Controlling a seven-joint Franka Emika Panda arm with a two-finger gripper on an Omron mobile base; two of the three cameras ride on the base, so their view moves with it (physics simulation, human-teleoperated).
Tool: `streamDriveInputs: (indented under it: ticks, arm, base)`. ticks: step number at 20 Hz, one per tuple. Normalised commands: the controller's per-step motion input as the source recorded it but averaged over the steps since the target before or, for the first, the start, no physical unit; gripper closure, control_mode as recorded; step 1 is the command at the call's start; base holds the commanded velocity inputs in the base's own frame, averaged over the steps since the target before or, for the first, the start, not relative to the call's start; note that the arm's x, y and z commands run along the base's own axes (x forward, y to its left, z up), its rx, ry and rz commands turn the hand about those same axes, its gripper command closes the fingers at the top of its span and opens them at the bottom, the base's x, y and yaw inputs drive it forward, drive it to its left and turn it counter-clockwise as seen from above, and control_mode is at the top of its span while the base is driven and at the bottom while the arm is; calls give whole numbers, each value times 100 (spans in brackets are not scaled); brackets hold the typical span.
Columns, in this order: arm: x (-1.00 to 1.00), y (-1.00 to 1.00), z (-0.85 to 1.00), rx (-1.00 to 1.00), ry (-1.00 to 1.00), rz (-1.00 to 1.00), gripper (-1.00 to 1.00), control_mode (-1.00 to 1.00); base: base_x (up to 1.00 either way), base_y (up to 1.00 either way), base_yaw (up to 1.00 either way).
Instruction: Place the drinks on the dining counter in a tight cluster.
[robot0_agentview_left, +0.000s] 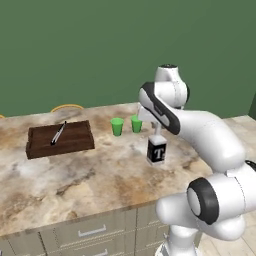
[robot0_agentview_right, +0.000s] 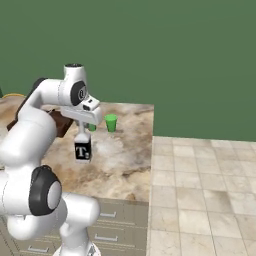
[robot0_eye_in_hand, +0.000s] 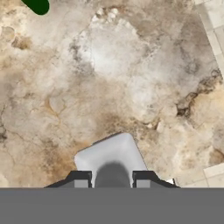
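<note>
Though half-hidden, fingers (robot0_eye_in_hand: 81, 179) around T-labelled bottle (robot0_agentview_left: 156, 152).

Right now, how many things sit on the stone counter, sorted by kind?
Green cups: 2
Dark bottle with T label: 1, held by the pincer
Wooden tray: 1
Utensil on the tray: 1
Total: 5

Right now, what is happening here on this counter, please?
The white arm's gripper is shut on the top of the dark bottle with the "T" label, which is upright just over or on the marbled dining counter. Two green cups stand behind it, close together. A dark wooden tray with a utensil on it lies to the left.
</note>
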Motion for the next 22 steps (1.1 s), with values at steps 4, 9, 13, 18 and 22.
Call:
streamDriveInputs:
  ticks: [4, 9, 13, 18, 22]
  arm:
    - [55, 2, -24, 0, 0, 0, 100, -100]
    - [38, 0, -22, 0, 0, 0, 100, -100]
    - [10, 0, -24, 0, 0, 0, 100, -100]
    - [0, 0, -23, 0, 0, 1, 100, -100]
    - [0, 2, -29, 0, 0, 0, 100, -100]
  base:
    - [0, 0, 0]
    - [0, 0, 0]
    - [0, 0, 0]
    - [0, 0, 0]
    - [0, 0, 0]
